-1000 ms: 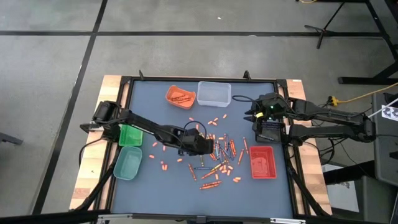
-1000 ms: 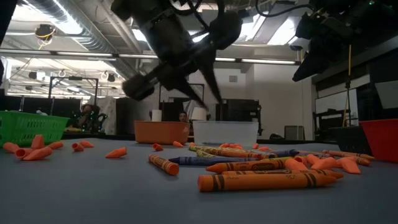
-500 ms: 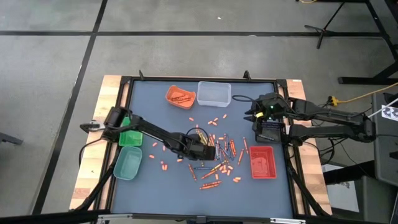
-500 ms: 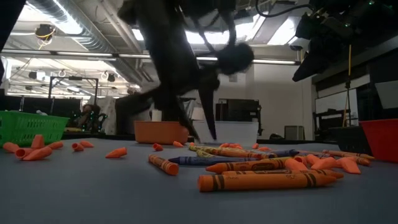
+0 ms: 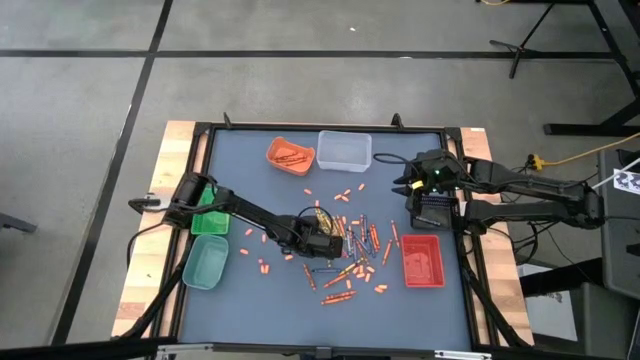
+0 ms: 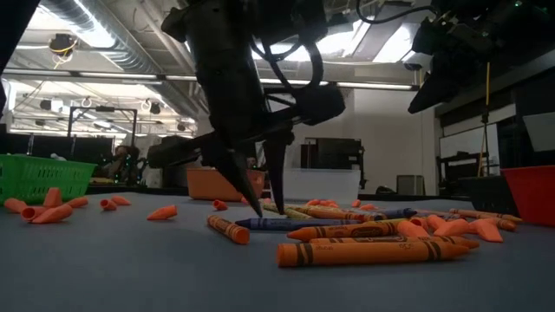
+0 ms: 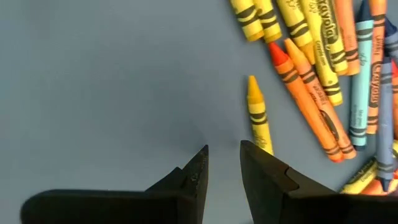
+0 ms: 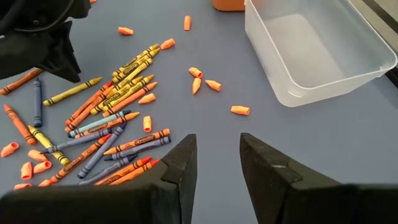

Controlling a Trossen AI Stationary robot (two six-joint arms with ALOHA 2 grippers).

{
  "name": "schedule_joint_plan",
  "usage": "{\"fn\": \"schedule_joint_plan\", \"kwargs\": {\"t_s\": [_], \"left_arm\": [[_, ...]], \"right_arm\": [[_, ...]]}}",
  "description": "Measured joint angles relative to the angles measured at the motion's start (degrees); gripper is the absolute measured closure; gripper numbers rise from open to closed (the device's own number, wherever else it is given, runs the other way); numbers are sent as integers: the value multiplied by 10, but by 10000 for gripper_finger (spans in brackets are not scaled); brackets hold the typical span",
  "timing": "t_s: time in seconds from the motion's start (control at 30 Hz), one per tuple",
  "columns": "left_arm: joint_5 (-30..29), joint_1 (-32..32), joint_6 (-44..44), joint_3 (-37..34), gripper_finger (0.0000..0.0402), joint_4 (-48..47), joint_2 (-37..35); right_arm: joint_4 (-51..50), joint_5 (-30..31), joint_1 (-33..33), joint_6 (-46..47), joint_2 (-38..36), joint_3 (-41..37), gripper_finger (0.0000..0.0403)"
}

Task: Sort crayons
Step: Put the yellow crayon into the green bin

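Hovering at the crayons' (image 5: 350,245) edge, left pincer (image 7: 224,163) narrowly apart; right pincer (image 8: 217,158) apart over bare table (image 5: 250,190).

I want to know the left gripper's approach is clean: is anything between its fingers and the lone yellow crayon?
Nothing visible. The left gripper hangs open just short of the yellow crayon, bare table between; the crayon pile lies beside it.

Orange tray (image 5: 290,155) beside clear tray (image 5: 344,150); red tray (image 5: 422,260) apart.
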Motion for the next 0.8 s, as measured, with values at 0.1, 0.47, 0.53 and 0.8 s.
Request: {"fn": "schedule_joint_plan", "kwargs": {"t_s": [0.1, 0.47, 0.53, 0.8], "left_arm": [[0, 0, -1, 0, 324, 9, 1], [0, 7, -5, 0, 324, 59, 0], [-1, 8, -5, 0, 324, 66, 0], [-50, 7, -5, 0, 324, 81, 0]], "right_arm": [[0, 0, 0, 0, 0, 0, 283], [0, 0, 0, 0, 0, 0, 283], [0, 0, 0, 0, 0, 0, 283], [0, 0, 0, 0, 0, 0, 283]]}}
